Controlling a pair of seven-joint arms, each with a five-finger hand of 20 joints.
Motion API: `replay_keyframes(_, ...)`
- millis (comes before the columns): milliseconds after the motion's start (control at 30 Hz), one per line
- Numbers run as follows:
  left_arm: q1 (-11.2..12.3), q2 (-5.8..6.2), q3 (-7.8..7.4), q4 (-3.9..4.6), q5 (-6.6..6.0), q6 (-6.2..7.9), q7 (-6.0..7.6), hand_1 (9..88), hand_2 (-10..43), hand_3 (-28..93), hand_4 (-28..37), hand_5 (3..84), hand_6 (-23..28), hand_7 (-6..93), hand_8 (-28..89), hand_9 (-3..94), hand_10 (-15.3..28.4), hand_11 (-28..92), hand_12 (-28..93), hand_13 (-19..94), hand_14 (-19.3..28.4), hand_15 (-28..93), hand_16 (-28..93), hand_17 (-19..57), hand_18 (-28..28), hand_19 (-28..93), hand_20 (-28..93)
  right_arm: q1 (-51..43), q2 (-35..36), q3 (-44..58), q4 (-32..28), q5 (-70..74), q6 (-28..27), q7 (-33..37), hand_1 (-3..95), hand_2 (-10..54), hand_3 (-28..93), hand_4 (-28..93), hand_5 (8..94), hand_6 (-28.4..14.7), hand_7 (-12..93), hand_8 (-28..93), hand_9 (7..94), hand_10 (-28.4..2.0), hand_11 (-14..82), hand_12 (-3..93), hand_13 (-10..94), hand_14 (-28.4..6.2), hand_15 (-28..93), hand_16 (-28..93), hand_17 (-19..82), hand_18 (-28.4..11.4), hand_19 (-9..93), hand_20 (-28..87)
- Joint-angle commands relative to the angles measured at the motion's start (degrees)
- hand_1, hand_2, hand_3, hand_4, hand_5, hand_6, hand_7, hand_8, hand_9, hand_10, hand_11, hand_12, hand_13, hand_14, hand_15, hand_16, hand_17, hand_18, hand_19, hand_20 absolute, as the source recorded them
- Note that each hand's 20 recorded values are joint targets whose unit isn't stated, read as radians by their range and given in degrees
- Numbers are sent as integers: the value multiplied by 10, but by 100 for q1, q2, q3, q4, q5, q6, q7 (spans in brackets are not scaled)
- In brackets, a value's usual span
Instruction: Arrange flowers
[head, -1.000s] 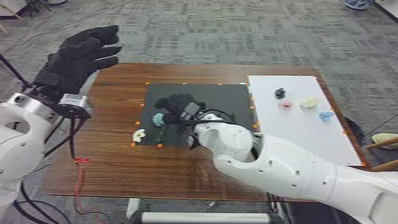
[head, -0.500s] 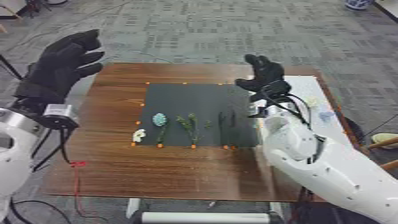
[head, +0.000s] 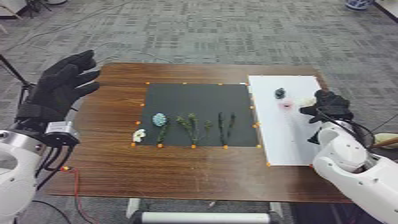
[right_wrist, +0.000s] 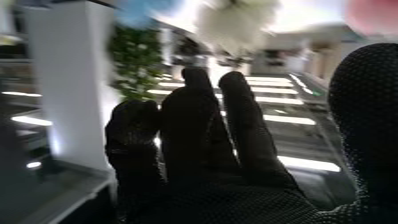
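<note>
Head view: L hand (head: 60, 85) is held raised over the L side of the table (head: 213, 172), fingers loosely spread & slightly bent. R hand (head: 332, 106) is placed over the R part of the white board (head: 286, 142), just beside the cream bloom (head: 307, 101), which is partly hidden by it; contact can't be told. Also on the board, toward its far end: dark bloom (head: 280, 93), w/ pink bloom (head: 286, 105) nearer the robot. On the black mat (head: 200, 95), near half, are set, L to R: white bloom (head: 139, 135) at the L edge; teal bloom (head: 159, 119) w/ its stem (head: 163, 134) pointed toward the robot; green sprigs (head: 193, 128); & 2 dark stems (head: 221, 131), side by side. Mat & board are edged w/ orange dots (head: 194, 146).

R wrist view: R hand (right_wrist: 222, 205) is seen open, fingers (right_wrist: 187, 135) straight, w/ small gaps btwn, & thumb (right_wrist: 369, 110) held well apart from them. Cream bloom, blue bloom (right_wrist: 142, 11) & pink bloom are seen past the fingertips, blurred. Behind, green foliage (right_wrist: 135, 60) is seen beside a white column (right_wrist: 67, 75).
</note>
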Motion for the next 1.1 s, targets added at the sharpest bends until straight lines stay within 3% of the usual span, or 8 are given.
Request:
replay_keyframes(33, 114, -95, -78, -37, 27, 28, 9, 261, -17, 691, -269, 236, 16, 199, -98, 168, 94, 227, 189, 77, 127, 441, -52, -103, 187, 390, 105, -635, 276, 565, -149, -353, -178, 629, 250, -95, 807, -283, 410, -73, 171, -98, 426, -161, 160, 181, 583, -113, 860, 284, 347, -220, 901, 498)
replay_keyframes(167, 157, -94, -112, -42, 19, 21, -11, 261, -16, 690, -269, 236, 16, 198, -98, 168, 94, 227, 190, 77, 127, 440, -51, -103, 187, 390, 105, -809, 245, 728, -58, -285, -160, 469, 251, -95, 817, -283, 421, -70, 171, -96, 434, -156, 166, 184, 588, -111, 861, 287, 349, -222, 906, 496)
replay_keyframes(467, 118, -73, -101, -33, 23, 15, -9, 261, -17, 691, -269, 236, 16, 199, -98, 168, 94, 227, 190, 77, 127, 439, -51, -103, 187, 390, 105, -560, 150, 370, 161, -300, -177, 209, 275, -95, 825, -283, 434, -45, 196, -112, 438, -96, 210, 202, 594, -103, 862, 300, 346, -217, 914, 501)
replay_keyframes(733, 23, -10, -82, -13, 15, 30, -24, 261, -16, 691, -269, 234, 15, 199, -98, 167, 93, 227, 190, 77, 127, 439, -50, -103, 187, 389, 105, -49, 111, -199, 436, -448, 7, 98, 275, -95, 843, -283, 424, -49, 168, -112, 420, -92, 210, 197, 564, -109, 861, 301, 328, -211, 900, 507)
replay_keyframes(1033, 41, 22, -156, -43, 18, 30, -22, 260, -17, 691, -268, 233, 15, 199, -98, 168, 93, 227, 191, 77, 127, 440, -50, -104, 188, 389, 105, 231, -18, -332, 633, -221, -552, 164, 366, -95, 874, -276, 591, 8, 274, -144, 601, -88, 295, 221, 641, -86, 855, 306, 379, -209, 929, 525)
replay_keyframes(1100, 39, 29, -164, -45, 14, 28, -27, 261, -17, 691, -268, 233, 15, 199, -98, 168, 94, 227, 190, 77, 127, 440, -50, -104, 188, 389, 105, 246, -25, -364, 674, -273, -550, 89, 405, -95, 863, -278, 601, 8, 300, -65, 637, -81, 262, 293, 650, -82, 852, 315, 388, -206, 931, 532)
